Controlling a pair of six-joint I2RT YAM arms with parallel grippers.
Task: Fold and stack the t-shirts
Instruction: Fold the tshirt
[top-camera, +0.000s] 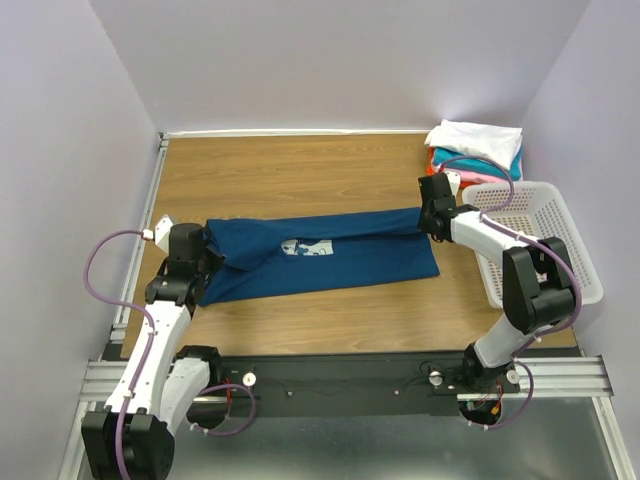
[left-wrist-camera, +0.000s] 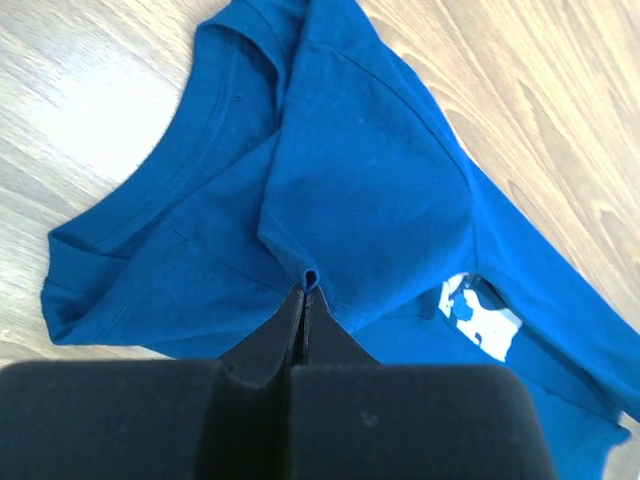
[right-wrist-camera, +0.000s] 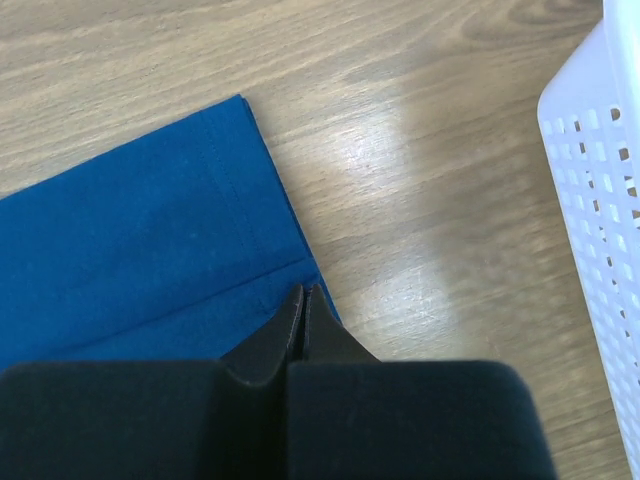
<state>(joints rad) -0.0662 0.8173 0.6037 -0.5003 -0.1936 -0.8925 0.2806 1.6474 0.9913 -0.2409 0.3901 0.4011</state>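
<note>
The navy t-shirt (top-camera: 330, 265) lies folded lengthwise in a long band across the table, its white print (top-camera: 307, 248) near the middle. My left gripper (top-camera: 207, 250) is shut on a small pinch of cloth (left-wrist-camera: 308, 272) at the collar end. In the left wrist view the neckline (left-wrist-camera: 200, 170) and the print (left-wrist-camera: 485, 315) show. My right gripper (top-camera: 432, 225) is shut at the hem corner (right-wrist-camera: 300, 275) of the shirt's other end. Folded t-shirts (top-camera: 475, 140) are stacked at the back right, white on top, with teal (top-camera: 500, 165) below.
A white perforated basket (top-camera: 535, 240) stands at the right edge, just beyond my right arm; its wall (right-wrist-camera: 600, 200) fills the right side of the right wrist view. Bare wooden table (top-camera: 300, 170) lies behind the shirt. Purple walls close in the table.
</note>
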